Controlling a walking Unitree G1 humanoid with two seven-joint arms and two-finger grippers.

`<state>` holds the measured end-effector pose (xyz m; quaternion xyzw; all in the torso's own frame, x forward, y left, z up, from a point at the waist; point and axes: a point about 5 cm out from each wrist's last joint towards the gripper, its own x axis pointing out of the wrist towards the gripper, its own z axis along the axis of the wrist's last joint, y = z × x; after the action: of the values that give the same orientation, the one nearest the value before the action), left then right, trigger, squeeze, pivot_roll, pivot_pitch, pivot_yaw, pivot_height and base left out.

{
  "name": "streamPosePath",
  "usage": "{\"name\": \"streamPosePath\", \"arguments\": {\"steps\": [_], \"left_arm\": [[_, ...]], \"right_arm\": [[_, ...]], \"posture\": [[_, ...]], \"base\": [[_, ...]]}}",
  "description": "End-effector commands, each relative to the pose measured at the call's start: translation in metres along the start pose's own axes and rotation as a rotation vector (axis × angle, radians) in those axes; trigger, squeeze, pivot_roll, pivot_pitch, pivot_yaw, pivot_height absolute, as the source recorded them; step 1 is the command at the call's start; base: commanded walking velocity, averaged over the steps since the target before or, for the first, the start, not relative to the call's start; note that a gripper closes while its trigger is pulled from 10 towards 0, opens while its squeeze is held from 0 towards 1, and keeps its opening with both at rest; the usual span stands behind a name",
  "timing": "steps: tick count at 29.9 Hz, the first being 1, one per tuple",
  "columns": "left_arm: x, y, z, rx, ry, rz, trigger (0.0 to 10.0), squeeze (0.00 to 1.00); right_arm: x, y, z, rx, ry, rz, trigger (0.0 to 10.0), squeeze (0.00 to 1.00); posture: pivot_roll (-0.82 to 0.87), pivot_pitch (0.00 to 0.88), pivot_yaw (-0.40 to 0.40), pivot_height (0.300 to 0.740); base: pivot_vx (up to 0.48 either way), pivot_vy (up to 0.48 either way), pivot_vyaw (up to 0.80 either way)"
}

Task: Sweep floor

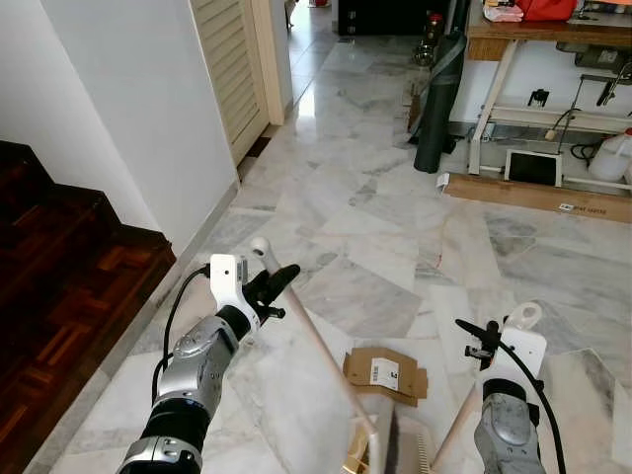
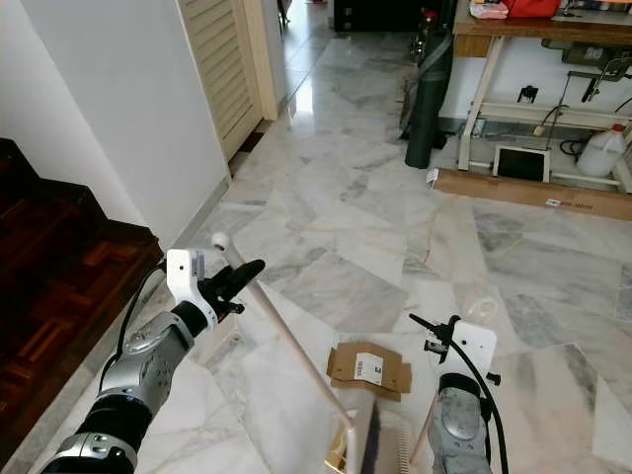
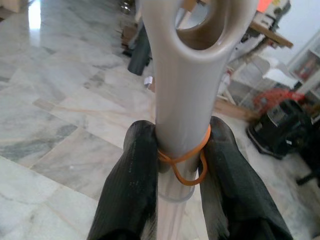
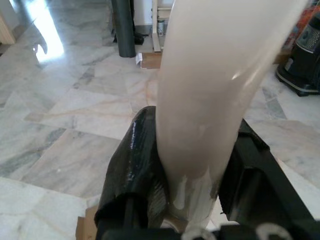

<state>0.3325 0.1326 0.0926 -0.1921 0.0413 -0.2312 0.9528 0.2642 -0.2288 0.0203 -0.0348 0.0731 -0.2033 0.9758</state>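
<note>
The left gripper [image 3: 175, 165] clamped the broom handle [image 1: 314, 341] near its top; the wrist view revealed an orange rubber band [image 3: 186, 159]. The right gripper [image 4: 192, 185] held the dustpan handle [image 4: 210, 100]. Flattened cardboard [image 1: 387, 373] lay on the marble floor [image 1: 375, 227] just ahead.

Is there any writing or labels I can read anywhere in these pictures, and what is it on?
No text can be read.
Flattened cardboard piece: white label with dark marks, too small to read.
Long cardboard box by the workbench: small white sticker, too blurred to read.
White jug: no legible label.
</note>
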Motion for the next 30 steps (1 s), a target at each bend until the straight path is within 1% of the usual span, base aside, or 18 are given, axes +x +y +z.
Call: {"name": "streamPosePath", "arguments": {"steps": [1,2,3,5,8,9,12,15,18,19,20,21,26,27,30], "left_arm": [[0.001,0.007,0.020,-0.010,-0.072,0.025,10.0,0.00],[0.001,0.007,0.020,-0.010,-0.072,0.025,10.0,0.00],[0.000,0.009,0.031,0.027,-0.117,0.044,10.0,0.00],[-0.001,0.010,0.043,0.075,-0.169,0.068,10.0,0.00],[-0.003,0.011,0.059,0.176,-0.236,0.112,10.0,0.00],[-0.006,0.013,0.070,0.233,-0.282,0.147,10.0,0.00],[-0.010,0.016,0.078,0.288,-0.306,0.179,10.0,0.00],[-0.014,0.019,0.079,0.311,-0.316,0.201,10.0,0.00],[-0.017,0.024,0.083,0.356,-0.333,0.240,10.0,0.00],[-0.018,0.024,0.084,0.386,-0.333,0.247,10.0,0.00],[-0.018,0.024,0.084,0.386,-0.333,0.247,10.0,0.00],[-0.016,0.021,0.079,0.428,-0.296,0.219,10.0,0.00],[-0.009,0.009,0.057,0.527,-0.186,0.125,10.0,0.00],[-0.009,0.007,0.050,0.534,-0.152,0.105,10.0,0.00],[-0.009,0.005,0.043,0.556,-0.113,0.077,10.0,0.00]], "right_arm": [[0.007,0.007,0.011,0.031,-0.029,0.009,10.0,0.00],[0.007,0.007,0.011,0.031,-0.029,0.009,10.0,0.00],[0.010,0.009,0.013,0.036,-0.031,0.010,10.0,0.00],[0.012,0.011,0.016,0.043,-0.034,0.012,10.0,0.00],[0.016,0.015,0.021,0.060,-0.043,0.018,10.0,0.00],[0.018,0.019,0.026,0.075,-0.056,0.034,10.0,0.00],[0.020,0.024,0.032,0.109,-0.068,0.059,10.0,0.00],[0.022,0.028,0.036,0.133,-0.077,0.078,10.0,0.00],[0.023,0.028,0.041,0.163,-0.089,0.087,10.0,0.00],[0.024,0.027,0.043,0.163,-0.100,0.086,10.0,0.00],[0.024,0.027,0.043,0.163,-0.100,0.086,10.0,0.00],[0.026,0.026,0.046,0.164,-0.111,0.085,10.0,0.00],[0.032,0.022,0.054,0.169,-0.133,0.086,10.0,0.00],[0.032,0.022,0.055,0.170,-0.137,0.087,10.0,0.00],[0.033,0.023,0.058,0.173,-0.143,0.091,10.0,0.00]], "posture": [[0.00,0.000,0.083,0.740],[0.00,0.000,0.083,0.740],[0.01,0.000,0.086,0.740],[0.01,0.000,0.088,0.740],[0.03,0.000,0.094,0.740],[0.03,0.000,0.098,0.740],[0.03,0.000,0.103,0.740],[0.03,0.000,0.105,0.740],[0.02,0.000,0.109,0.740],[0.02,0.000,0.108,0.740],[0.02,0.000,0.108,0.740],[0.02,0.000,0.105,0.740],[0.01,0.000,0.104,0.740],[0.01,0.000,0.104,0.740],[0.01,0.000,0.103,0.740]], "base": [[0.000,0.000,0.00],[0.000,0.000,0.00],[0.000,0.000,0.00],[0.000,0.000,0.00],[0.000,0.000,0.00],[0.000,0.000,0.00],[0.000,0.000,0.00],[0.000,0.000,0.00],[0.000,0.000,0.00],[0.000,0.000,0.00],[0.000,0.000,0.00],[0.000,0.000,0.00],[0.000,0.000,0.00],[0.000,0.000,0.00],[0.000,0.000,0.00]]}}
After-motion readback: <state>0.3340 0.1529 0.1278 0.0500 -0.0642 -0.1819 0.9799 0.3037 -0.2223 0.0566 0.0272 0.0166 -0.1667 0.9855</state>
